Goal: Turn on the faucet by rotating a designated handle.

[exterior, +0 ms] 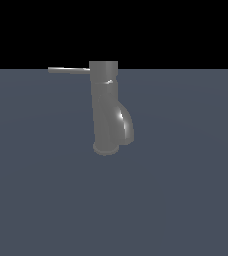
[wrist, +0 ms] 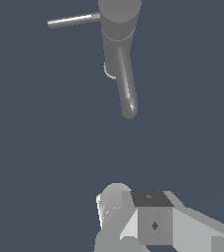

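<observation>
Wrist view, gripper [wrist: 133, 221] partly cut off, jaw state unclear, well apart from faucet [wrist: 119, 29], handle [wrist: 73, 20].

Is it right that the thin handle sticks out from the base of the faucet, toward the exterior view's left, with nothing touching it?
Not quite: the handle sticks out from the top of the faucet, not the base. The exterior view shows it pointing to that view's left with nothing touching it.

We see flat slate-blue surface [exterior: 186, 200] filling lower part of exterior view, plain, unmarked, evenly lit. Above its straight far edge we see solid black backdrop [exterior: 186, 30], no walls or windows discernible. In wrist view we see same slate-blue surface across whole background, no texture.
</observation>
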Robot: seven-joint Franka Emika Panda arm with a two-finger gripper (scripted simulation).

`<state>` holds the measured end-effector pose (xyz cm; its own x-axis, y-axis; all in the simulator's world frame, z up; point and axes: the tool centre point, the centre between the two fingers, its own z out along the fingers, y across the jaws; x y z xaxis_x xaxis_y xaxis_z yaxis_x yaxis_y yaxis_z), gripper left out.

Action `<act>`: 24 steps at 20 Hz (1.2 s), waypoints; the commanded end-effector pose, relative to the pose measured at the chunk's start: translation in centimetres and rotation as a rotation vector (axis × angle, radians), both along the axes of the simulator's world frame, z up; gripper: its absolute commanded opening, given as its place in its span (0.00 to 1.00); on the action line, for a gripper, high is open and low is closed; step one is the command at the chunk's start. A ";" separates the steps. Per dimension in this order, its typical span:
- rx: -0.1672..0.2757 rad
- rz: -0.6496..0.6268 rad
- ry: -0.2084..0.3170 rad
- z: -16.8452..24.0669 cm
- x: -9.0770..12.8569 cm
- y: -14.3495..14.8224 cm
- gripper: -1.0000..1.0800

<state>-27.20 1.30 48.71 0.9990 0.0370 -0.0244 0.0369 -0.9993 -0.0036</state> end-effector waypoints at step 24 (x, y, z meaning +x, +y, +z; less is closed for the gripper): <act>0.017 0.002 -0.006 -0.2 2.3 1.8 0.00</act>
